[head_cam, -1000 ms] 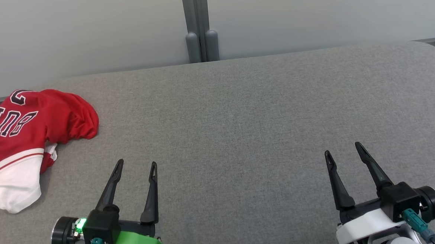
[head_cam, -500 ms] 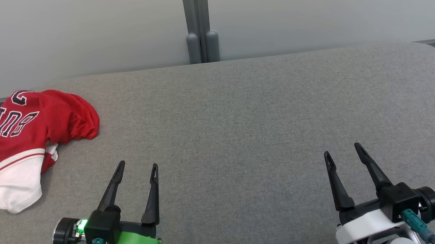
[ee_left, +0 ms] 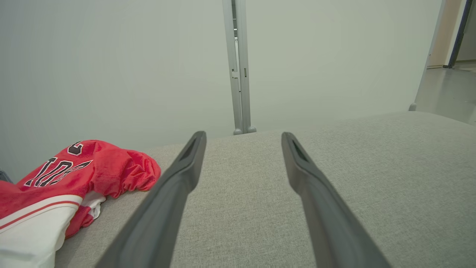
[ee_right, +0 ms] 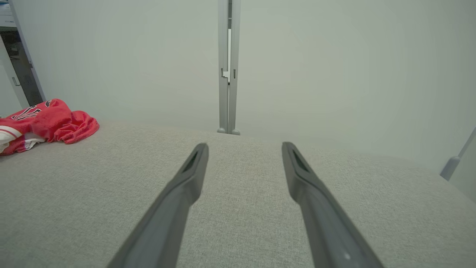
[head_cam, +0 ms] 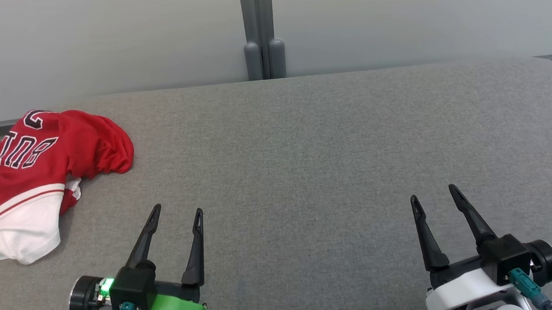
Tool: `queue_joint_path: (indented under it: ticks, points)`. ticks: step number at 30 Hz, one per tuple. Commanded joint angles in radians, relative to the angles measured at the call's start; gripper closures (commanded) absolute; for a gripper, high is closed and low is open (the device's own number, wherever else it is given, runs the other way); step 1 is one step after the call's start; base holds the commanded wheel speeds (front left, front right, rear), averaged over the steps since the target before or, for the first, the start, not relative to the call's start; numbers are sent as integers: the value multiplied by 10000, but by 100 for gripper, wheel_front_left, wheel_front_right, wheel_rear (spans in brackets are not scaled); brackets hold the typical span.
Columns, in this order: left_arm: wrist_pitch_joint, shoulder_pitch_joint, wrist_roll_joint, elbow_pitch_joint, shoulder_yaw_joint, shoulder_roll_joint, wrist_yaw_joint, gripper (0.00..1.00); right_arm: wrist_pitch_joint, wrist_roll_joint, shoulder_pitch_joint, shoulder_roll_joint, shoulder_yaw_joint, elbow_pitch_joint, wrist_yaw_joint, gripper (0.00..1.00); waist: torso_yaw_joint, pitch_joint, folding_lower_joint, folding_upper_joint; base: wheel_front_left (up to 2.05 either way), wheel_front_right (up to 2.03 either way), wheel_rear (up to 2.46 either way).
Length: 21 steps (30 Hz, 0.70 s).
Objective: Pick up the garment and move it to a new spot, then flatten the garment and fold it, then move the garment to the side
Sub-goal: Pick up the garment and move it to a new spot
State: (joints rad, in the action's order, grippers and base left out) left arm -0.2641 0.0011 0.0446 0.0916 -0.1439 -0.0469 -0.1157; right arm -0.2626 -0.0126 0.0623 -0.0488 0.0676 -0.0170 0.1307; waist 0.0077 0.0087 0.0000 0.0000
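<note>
The garment (head_cam: 36, 172) is a red and white jersey with dark lettering, lying crumpled at the far left of the grey padded surface (head_cam: 304, 149). It also appears at the lower left of the left wrist view as the garment (ee_left: 67, 186) and at the far left of the right wrist view as the garment (ee_right: 44, 124). My left gripper (head_cam: 177, 211) hovers open near the front edge, to the right of the jersey and apart from it. At the lower right my right gripper (head_cam: 433, 191) stands open, nothing between its fingers.
A pale wall with a grey vertical post (head_cam: 260, 33) stands behind the surface's far edge. The surface's right end curves off at the rounded corner (head_cam: 550, 65). In the left wrist view, a floor and doorway (ee_left: 446, 74) lie beyond the right end.
The whole head picture has shifted slightly right and tilted, so the camera has moved. Neither gripper has changed its opening, and the jersey lies as before.
</note>
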Motion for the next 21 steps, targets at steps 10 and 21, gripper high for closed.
queue_joint_path:
  ticks: [10, 21]
  points:
    - [-2, -96, 365, 7, -135, -62, 164, 0, -33, -39, 391, -28, -82, 69, 1, 0, 1670, -14, 0, 0, 0, 0, 0]
    - [1, 105, 499, -34, 64, -58, 389, 0, -33, -16, 470, -28, 37, 219, -3, 0, 4139, -20, 0, 0, 0, 0, 0]
